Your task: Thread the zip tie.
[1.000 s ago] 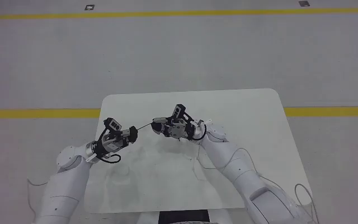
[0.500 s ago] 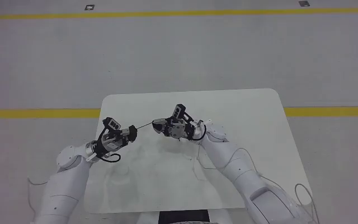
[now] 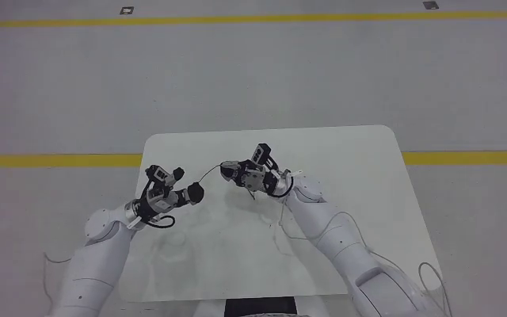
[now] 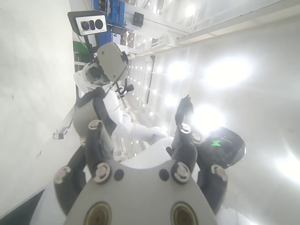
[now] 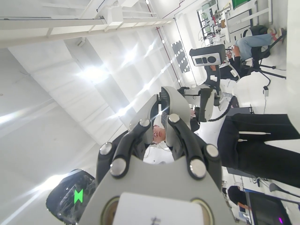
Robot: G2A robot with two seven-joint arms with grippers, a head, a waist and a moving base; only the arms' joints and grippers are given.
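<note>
At the left gripper [image 3: 187, 182]: a wide spread. Position: in the air above the white, round-cornered rectangular table [image 3: 356, 150], just inside the left edge and nearer the far edge than the near one. In the left wrist view: fingers [image 4: 112, 64] well apart, one grey-padded, one black.

Next to the right: thin black plastic zip tie [image 3: 210, 170], a shallow arc in the air over the tabletop, bridging the short gap between the two grippers. Left end close beside the tip of one left finger; touching or apart, cannot tell. Right end at the right gripper [image 3: 228, 168].

At the right gripper: a narrow setting, closed on that right end of the zip tie. Position: near the middle of the table, again nearer the far edge. In the right wrist view: grey fingers [image 5: 175, 106] drawn almost together.

Room for movement, left to right:
- a narrow strip of tabletop between the left gripper and the left edge;
- a broad stretch of white tabletop from the right gripper out to the right edge;
- a deep stretch from both grippers toward the near edge.

Beyond the edges: pale grey floor [image 3: 253, 79], with a near yellow line [image 3: 71, 160] passing behind the table level with the grippers and a far yellow line [image 3: 238, 20] well past the far edge.
</note>
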